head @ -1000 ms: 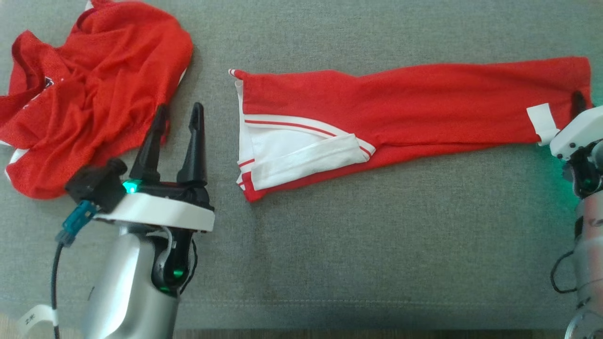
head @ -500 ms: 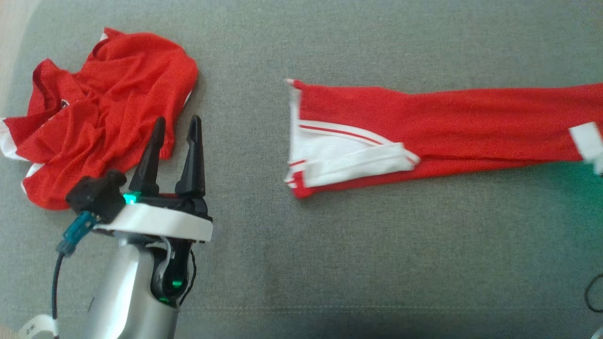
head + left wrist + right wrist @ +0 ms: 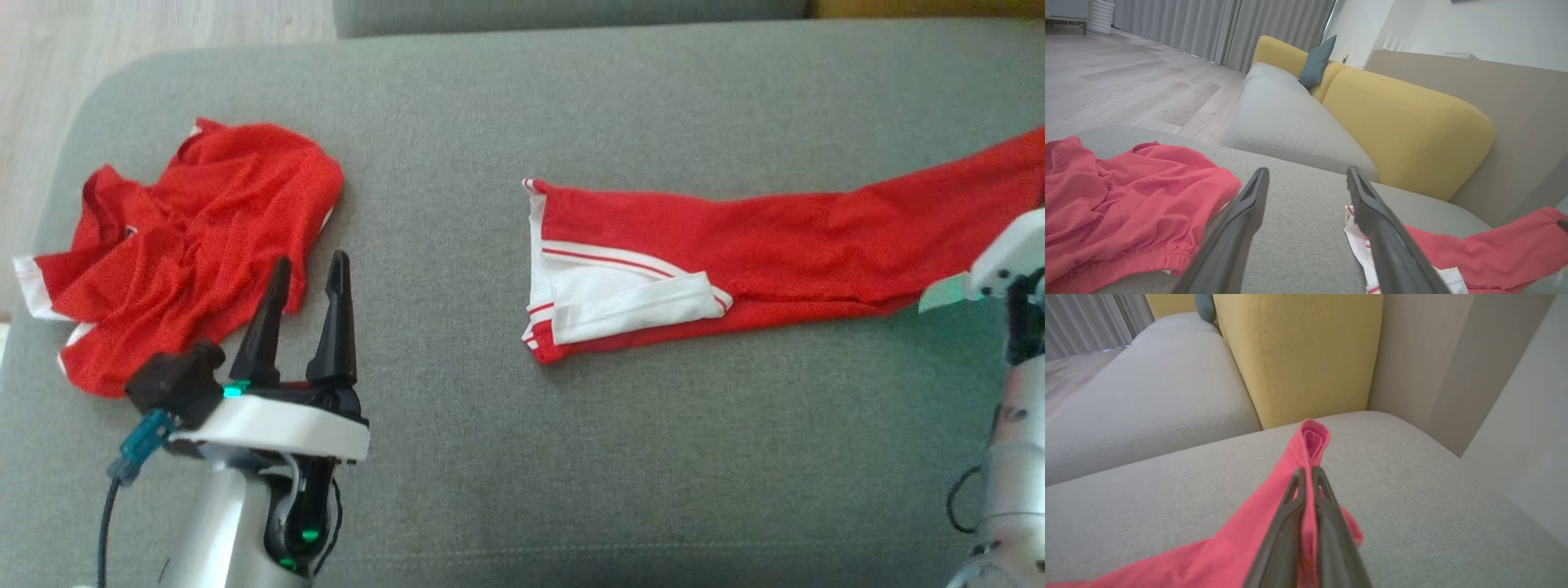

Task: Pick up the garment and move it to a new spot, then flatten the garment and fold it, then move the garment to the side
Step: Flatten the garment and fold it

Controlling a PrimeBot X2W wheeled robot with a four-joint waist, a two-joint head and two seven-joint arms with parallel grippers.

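Garment: lying as a long, narrow red band across the right half of the grey cushion. It looks already doubled lengthwise, which would suit a fold end to end.
Crumpled red cloth: sitting bunched at the cushion's far left, well apart from the band. I cannot tell whether it is set aside or waiting its turn.
Left end effector: hovering just beside the crumpled cloth's near edge. Its fingers are spread wide with nothing between them, and it is probably parked there so the other arm can work alone.
White-trimmed end: resting flat on the cushion with the white panel and stripes facing up. Its contact with the cushion is likely anchoring the band while the far end is held up.
Red length: sloping up off the cushion toward the right, because it is being pinched at that end.
Right end effector: clamping tight on the band's right tip. A small doubled-over loop of fabric is poking out past the fingertips, and the grip is bunching the end's layers while the rest slopes down leftward to the cushion.
Step in hand: judging by the raised end, it is either carrying that end over toward the white trim or dragging the band aside.
Risk: the thin pinch could be slipping if the cloth drags on the cushion.
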